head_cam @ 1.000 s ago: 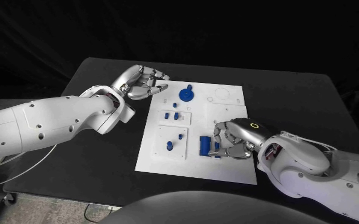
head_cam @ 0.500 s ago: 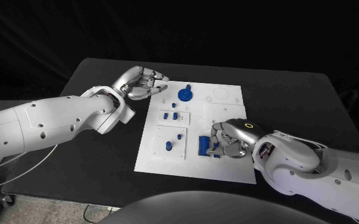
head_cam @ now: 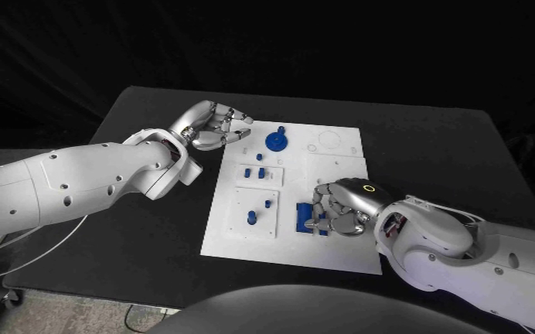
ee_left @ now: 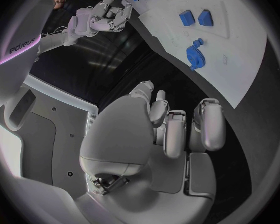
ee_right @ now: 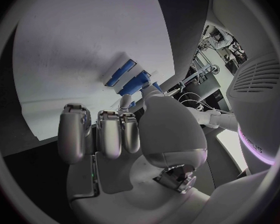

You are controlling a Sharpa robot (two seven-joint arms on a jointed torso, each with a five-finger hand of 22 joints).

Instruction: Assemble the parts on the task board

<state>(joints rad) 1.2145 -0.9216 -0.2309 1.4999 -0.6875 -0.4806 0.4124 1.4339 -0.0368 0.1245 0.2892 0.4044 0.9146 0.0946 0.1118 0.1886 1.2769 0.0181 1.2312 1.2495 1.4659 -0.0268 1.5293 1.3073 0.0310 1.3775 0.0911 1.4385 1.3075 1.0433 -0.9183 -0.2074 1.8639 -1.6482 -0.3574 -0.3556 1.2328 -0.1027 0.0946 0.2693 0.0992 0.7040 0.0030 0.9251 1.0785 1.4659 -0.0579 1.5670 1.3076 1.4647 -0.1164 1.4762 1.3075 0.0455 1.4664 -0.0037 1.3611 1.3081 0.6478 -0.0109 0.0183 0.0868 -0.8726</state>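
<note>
Head view: I see the right hand (head_cam: 342, 209) over the task board (head_cam: 335, 249), fingers curled above a blue block (head_cam: 304, 216). The left hand (head_cam: 212, 126) hangs at the board's far corner, fingers curled on nothing.

Left wrist view: a blue gear (ee_left: 194, 54) lies beyond the fingertips.

Right wrist view: blue parts (ee_right: 132, 84) sit just past the thumb.
</note>
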